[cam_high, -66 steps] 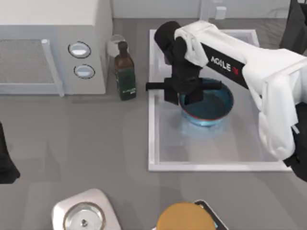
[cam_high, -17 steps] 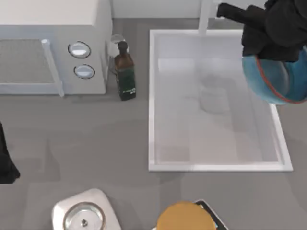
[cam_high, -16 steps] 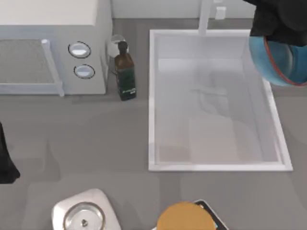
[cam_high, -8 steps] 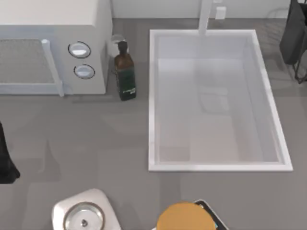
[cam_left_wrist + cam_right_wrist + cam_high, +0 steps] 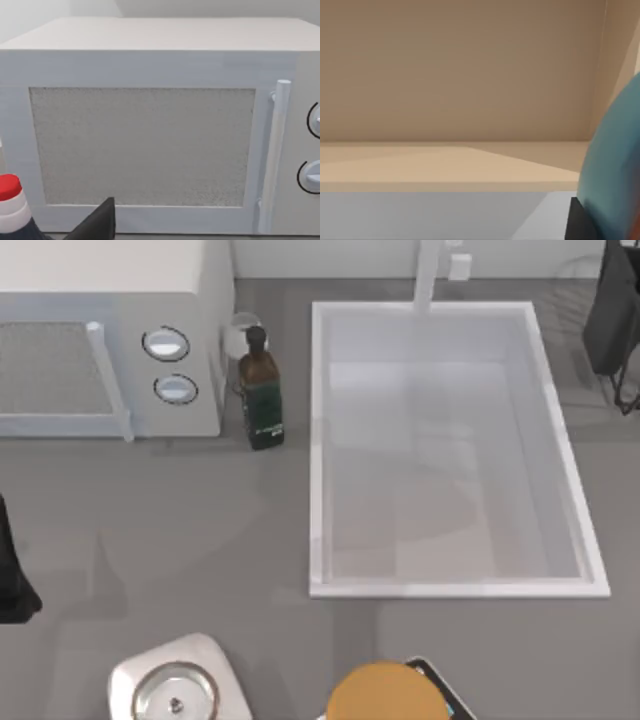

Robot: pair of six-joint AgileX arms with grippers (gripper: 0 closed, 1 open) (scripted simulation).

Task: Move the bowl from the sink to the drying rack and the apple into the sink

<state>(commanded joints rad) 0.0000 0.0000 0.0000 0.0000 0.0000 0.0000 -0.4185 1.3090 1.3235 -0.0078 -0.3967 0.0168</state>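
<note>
One claw was at work: the right claw [image 5: 582, 223] was clenched on the bowl [image 5: 617, 165], a dark finger flat against its blue wall. The bowl rode just beside the claw, out of the sink [image 5: 318, 440] and beyond its right rim. The right arm [image 5: 615, 310] hung out of the top view, with thin rack wires at the table's far right corner. Bowl judged stiff, light and glossy, so slippery; a pinch across the rim looked the surest hold, and a drop would likely chip it. The rack and wooden shelf stood nearest the claw's path. Across the sink from the claw were a bottle [image 5: 261, 390] and a microwave [image 5: 110, 340], both well clear. The left claw [image 5: 100, 222] sat parked facing the microwave; its state could not be told.
</note>
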